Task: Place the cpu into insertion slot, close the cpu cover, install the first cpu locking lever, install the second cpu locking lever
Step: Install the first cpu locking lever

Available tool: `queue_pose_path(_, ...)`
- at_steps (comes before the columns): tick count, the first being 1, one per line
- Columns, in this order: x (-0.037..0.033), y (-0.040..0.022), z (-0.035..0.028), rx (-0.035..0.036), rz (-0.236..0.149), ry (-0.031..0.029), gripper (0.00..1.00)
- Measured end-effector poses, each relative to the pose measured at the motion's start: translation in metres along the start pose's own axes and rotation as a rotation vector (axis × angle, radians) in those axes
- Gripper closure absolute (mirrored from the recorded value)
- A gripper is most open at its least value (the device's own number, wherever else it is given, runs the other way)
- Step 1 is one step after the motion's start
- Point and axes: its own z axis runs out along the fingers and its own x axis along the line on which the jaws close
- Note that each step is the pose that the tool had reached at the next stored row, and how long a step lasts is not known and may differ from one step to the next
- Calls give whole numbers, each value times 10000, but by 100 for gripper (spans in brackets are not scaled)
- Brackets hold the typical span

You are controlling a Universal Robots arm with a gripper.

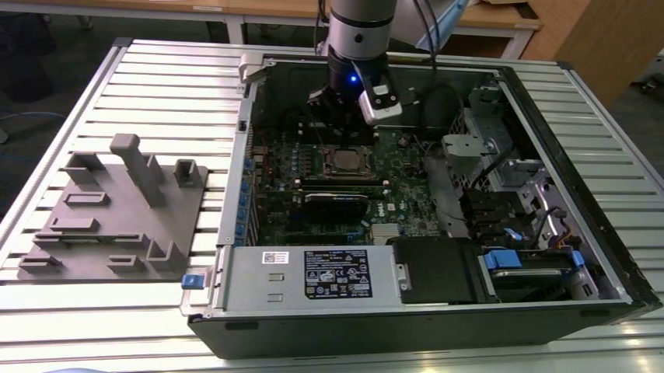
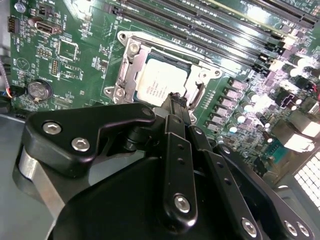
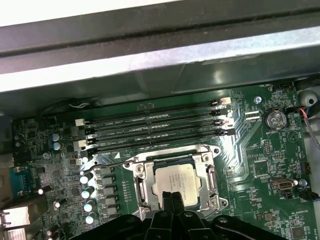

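The cpu (image 3: 176, 181), a flat silver square, lies in the insertion slot (image 3: 137, 167) on the green board inside the open computer case; it also shows in the second wrist view (image 2: 159, 82) and the exterior view (image 1: 347, 161). The silvery cpu cover (image 3: 210, 177) lies flat around it as a frame. A thin wire lever (image 3: 107, 161) runs out from one side of the socket. My gripper (image 3: 173, 200) hangs just above the cpu's near edge, its black fingertips (image 2: 176, 102) pressed together with nothing between them. In the exterior view the gripper (image 1: 344, 128) stands over the socket.
Long black memory slots (image 3: 155, 132) run beside the socket, with the case wall (image 3: 160, 60) beyond them. A coin battery (image 3: 275, 120) sits on the board. A power supply (image 1: 311, 272) and a drive cage (image 1: 529, 260) fill the case's front. A grey fixture (image 1: 114, 210) stands on the table.
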Motion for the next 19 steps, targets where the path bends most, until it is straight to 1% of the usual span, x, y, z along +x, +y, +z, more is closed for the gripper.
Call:
queue_pose_path(7,84,-13,-1,-11,0,-57,89)
queue_pose_path(12,87,-15,-2,-13,-1,-60,89)
queue_pose_path(16,86,-14,-31,-11,-1,-59,89)
queue_pose_path(18,86,-14,-35,-13,-1,-60,89)
queue_pose_path(19,85,-13,-105,-11,-1,-59,89)
